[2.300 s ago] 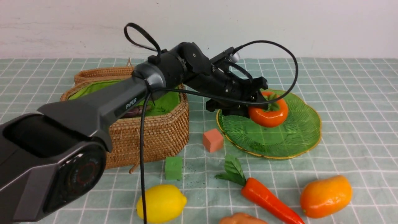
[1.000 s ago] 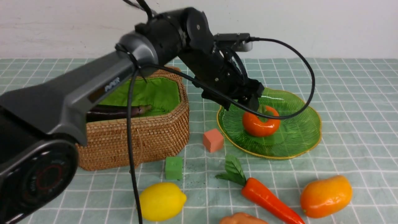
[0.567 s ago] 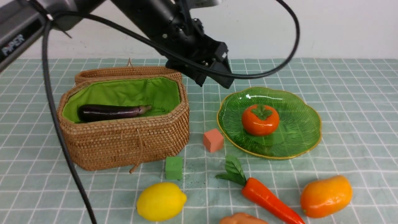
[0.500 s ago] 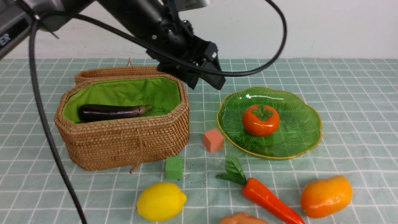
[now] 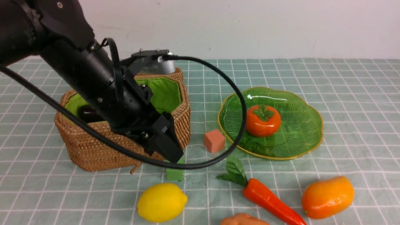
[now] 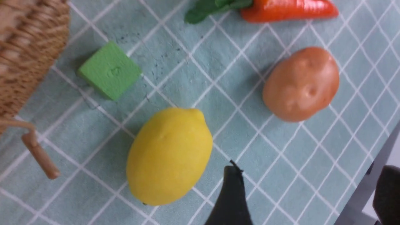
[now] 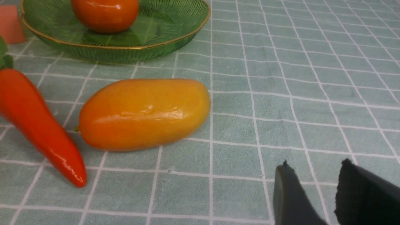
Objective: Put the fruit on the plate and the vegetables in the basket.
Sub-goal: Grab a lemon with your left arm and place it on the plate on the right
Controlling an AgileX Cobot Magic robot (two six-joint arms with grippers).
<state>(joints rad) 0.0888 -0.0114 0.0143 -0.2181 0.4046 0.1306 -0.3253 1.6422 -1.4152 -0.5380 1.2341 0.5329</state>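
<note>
The round orange-red fruit point(image 5: 263, 120) sits in the middle of the green plate point(image 5: 300, 137). A dark eggplant point(image 5: 87, 114) lies in the wicker basket point(image 5: 93, 150), mostly hidden by my left arm. Near the front edge lie the lemon point(image 5: 162, 202), carrot point(image 5: 268, 200), mango point(image 5: 327, 197) and potato point(image 5: 242, 220). My left gripper point(image 5: 170, 151) hangs open and empty in front of the basket, above the cloth beside the lemon point(image 6: 168, 156) and potato point(image 6: 301, 83). My right gripper point(image 7: 315, 168), partly open and empty, hovers low beside the mango point(image 7: 143, 114).
A salmon cube point(image 5: 214, 140) stands between basket and plate. A green cube point(image 5: 174, 173) sits just under my left gripper, by the basket's peg latch point(image 6: 39, 154). The basket lid point(image 5: 175, 73) lies open behind. A black cable point(image 5: 237, 103) loops past the plate's left rim.
My left gripper let go of the orange-red fruit onto the plate, rose, swung left over the basket and came down in front of it near the lemon. The fruit stays on the plate.
</note>
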